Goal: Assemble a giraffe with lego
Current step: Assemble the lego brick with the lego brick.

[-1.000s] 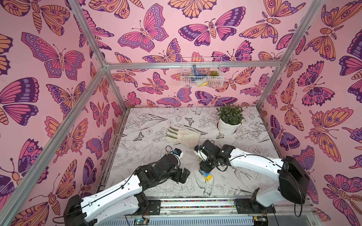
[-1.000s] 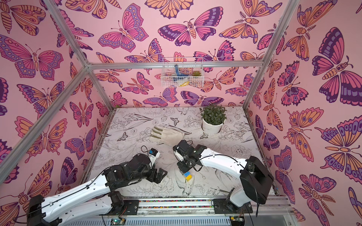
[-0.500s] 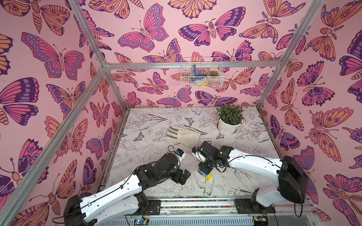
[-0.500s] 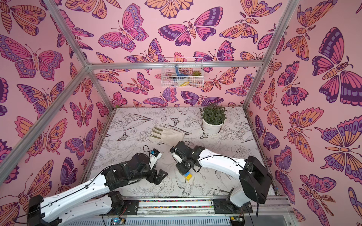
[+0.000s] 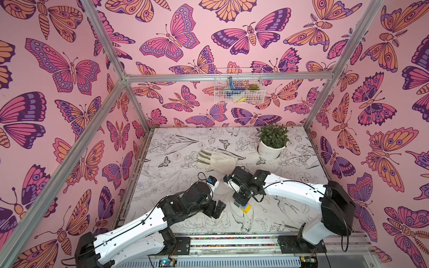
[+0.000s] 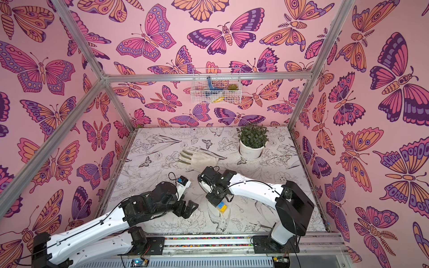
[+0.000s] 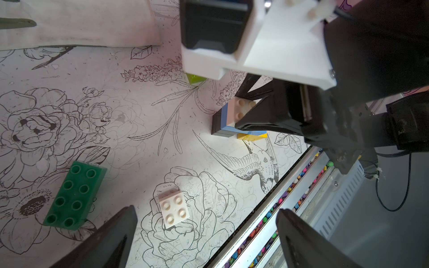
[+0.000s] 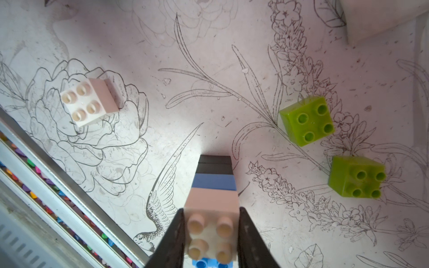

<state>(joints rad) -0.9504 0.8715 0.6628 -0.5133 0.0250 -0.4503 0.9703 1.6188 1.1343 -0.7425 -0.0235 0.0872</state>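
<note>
The right tool (image 8: 211, 210) is closed tight on the flanks of a white brick (image 8: 212, 234) that sits on the blue body of the half-built giraffe (image 8: 213, 182). The left tool (image 7: 205, 210) gapes at full width with nothing in it. It hovers by a loose white brick (image 7: 174, 208) and braces nothing.

The main risk, as I judge it, is that the figure stands on two narrow legs with only the right tool steadying it. If the studs are not fully home, opening the fingers and lifting away may pull the white brick back off. If the fingers cling, the whole figure could be dragged or tipped. A downward push lands over the black leg alone, so any sideways lean may rock the figure toward the yellow leg. The dark green brick (image 7: 74, 195) and the two lime bricks (image 8: 306, 120) lie apart from it and look safe.

The giraffe looks upright on the worktop (image 5: 176, 148), apart from the glove (image 5: 217, 160), on the glove's side toward the arms' bases. Its long axis is the blue body, which lies level and runs from the black-leg end, nearer the glove, to the yellow-leg end, farther from it. The white neck brick rises over the black-leg end, so the animal faces roughly toward the glove.
</note>
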